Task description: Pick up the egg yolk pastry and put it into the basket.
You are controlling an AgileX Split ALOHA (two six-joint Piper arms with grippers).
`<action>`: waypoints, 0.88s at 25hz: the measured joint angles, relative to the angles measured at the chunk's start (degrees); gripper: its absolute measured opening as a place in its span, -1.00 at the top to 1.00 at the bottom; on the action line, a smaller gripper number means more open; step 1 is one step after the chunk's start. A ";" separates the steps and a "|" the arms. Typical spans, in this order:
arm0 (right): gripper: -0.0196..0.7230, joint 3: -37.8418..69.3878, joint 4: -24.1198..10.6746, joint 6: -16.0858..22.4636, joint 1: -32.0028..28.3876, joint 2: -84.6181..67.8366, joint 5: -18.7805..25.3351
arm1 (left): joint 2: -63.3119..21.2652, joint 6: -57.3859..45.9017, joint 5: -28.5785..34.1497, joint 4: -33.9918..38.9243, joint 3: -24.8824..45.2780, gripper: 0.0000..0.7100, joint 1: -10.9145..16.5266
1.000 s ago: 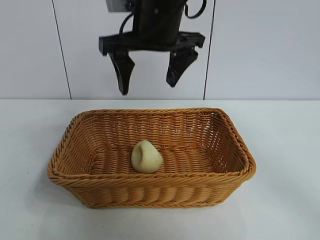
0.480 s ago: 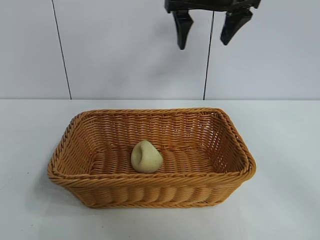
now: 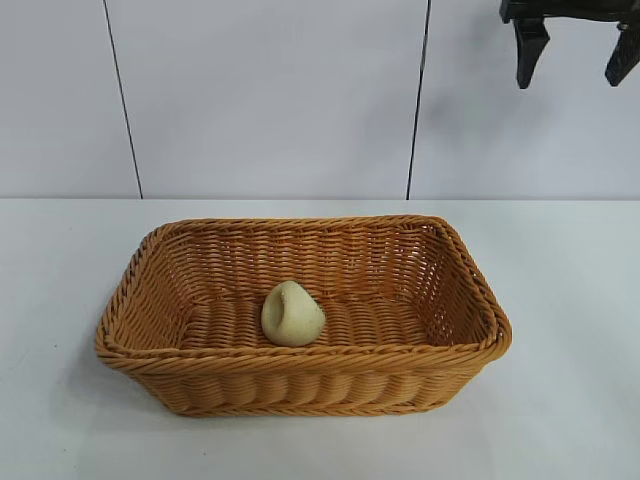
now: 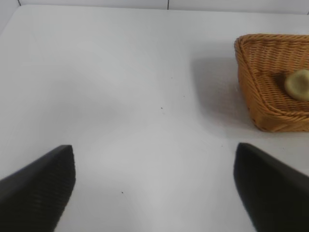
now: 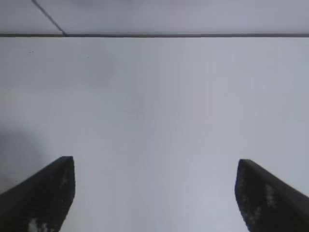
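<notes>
1. Resting on the woven floor of the basket (image 3: 300, 380), a little left of centre in the exterior view, the egg yolk pastry (image 3: 292, 314) sits clear of every wall and leans slightly to one side.
2. At the upper right corner of that view hangs the right gripper (image 3: 575, 55), well apart from the basket; its two dark fingers stand wide apart with nothing between them.
3. Its own wrist view shows only the bare white table (image 5: 154, 121) between the spread fingertips, which confirms that it carries nothing.
4. Off to the side, the left gripper (image 4: 154, 188) is parked high over the table, its jaws likewise spread wide and empty; the basket and the pastry show at the upper right edge of its view.
5. Judging from how things lie, the placing looks done and the step in hand is the retreat of the right arm.
6. Doing that well means keeping the fingers high above the braided rim, moving away from the basket rather than across it, and leaving the pastry undisturbed.
</notes>
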 joint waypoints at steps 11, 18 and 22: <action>-0.80 16.02 5.27 -2.36 -0.06 -10.41 -0.09 | 0.00 0.00 -0.04 0.00 0.00 -0.81 0.00; -0.80 44.12 5.51 -3.36 -0.06 -30.12 0.02 | 0.00 0.00 -0.11 0.00 0.00 -0.81 0.00; -0.80 58.60 5.56 -3.60 -0.06 -42.47 0.43 | 0.00 0.00 -0.11 0.00 0.00 -0.81 0.00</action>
